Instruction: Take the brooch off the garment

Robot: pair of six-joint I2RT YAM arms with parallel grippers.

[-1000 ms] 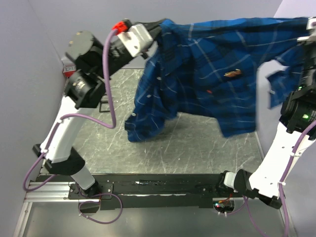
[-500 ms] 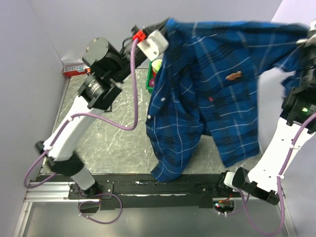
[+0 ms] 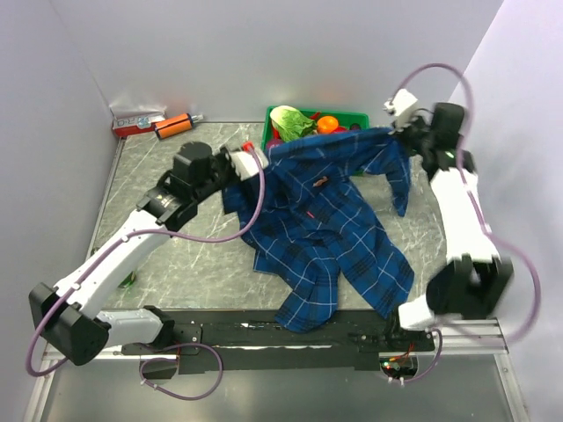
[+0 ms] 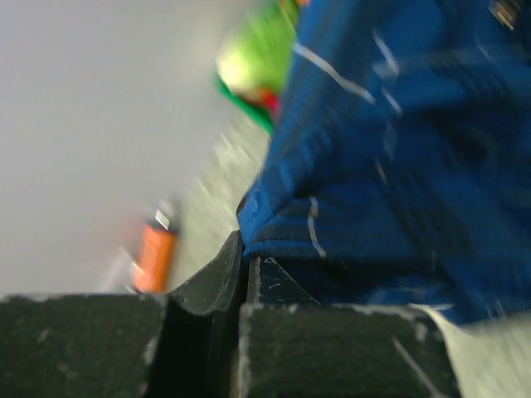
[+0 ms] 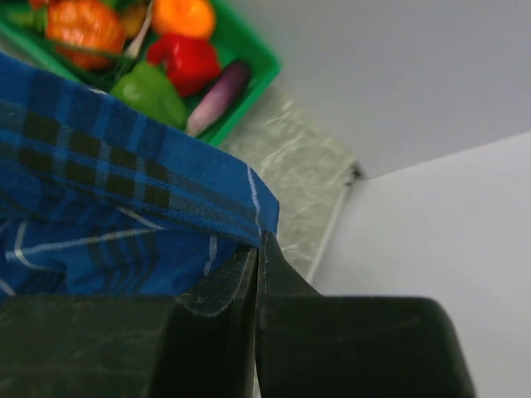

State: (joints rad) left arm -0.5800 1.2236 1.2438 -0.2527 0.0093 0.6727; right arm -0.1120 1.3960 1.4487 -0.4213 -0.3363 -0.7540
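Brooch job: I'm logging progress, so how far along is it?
Done: the left gripper and right gripper are each shut on an edge of the garment. In hand: holding it spread between them. Left: the brooch sits on the fabric, not yet removed; neither gripper is on it.

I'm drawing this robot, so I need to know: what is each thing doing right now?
garment: top edge pinched at both ends, rest spread on the table.
brooch: pinned on the garment, not yet removed.
left end effector: shut on the garment's edge.
right end effector: shut on the garment's edge.
green bin: holding vegetables.
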